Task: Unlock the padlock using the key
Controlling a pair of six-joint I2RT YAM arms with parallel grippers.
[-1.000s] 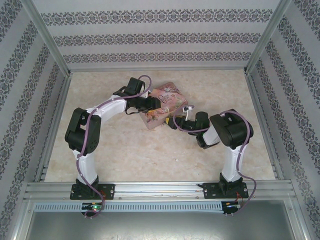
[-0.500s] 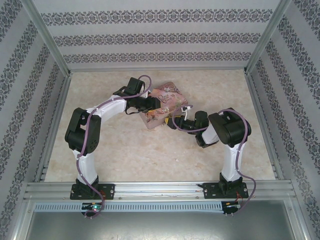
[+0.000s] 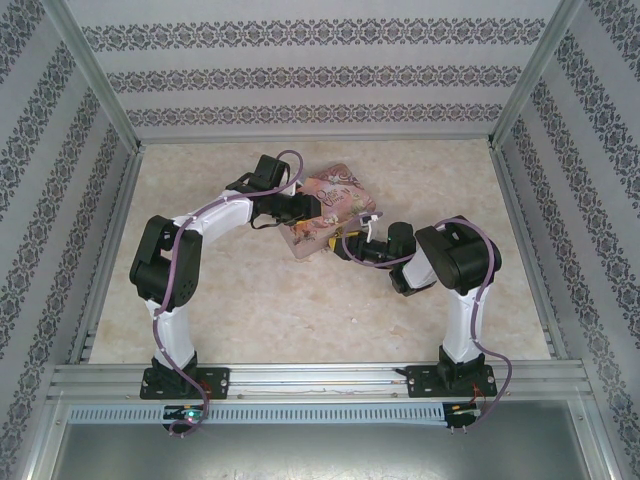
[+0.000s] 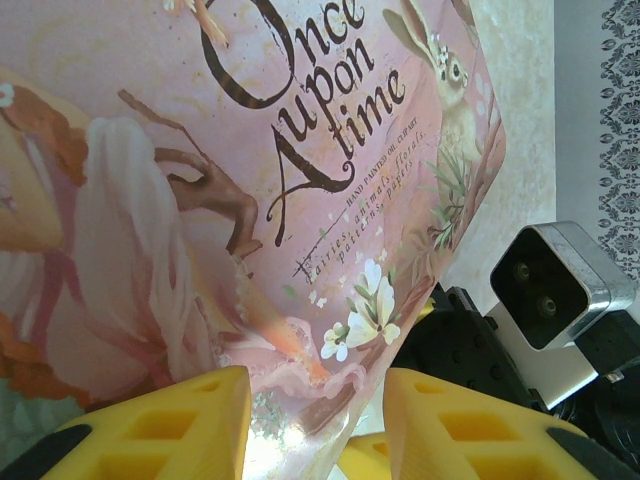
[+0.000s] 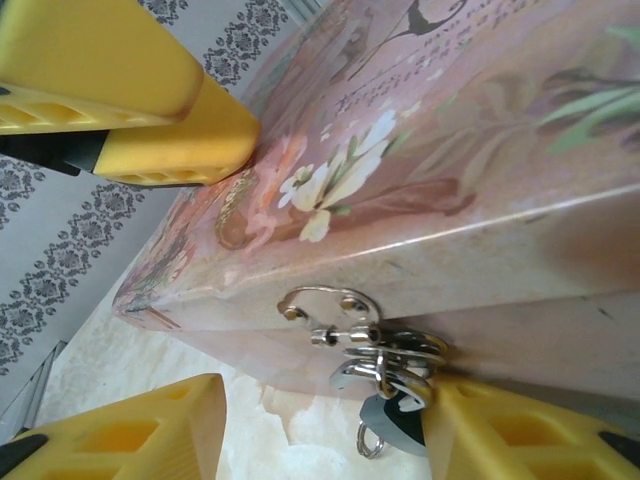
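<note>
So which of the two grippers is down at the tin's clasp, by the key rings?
The right gripper: its fingers flank the ring cluster hanging at the clasp of the tin. The left gripper is at the illustrated lid instead.

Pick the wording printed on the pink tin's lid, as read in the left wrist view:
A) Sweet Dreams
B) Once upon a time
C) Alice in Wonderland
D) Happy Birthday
B: the pink tin carries those words across its lid in large dark script.
</note>
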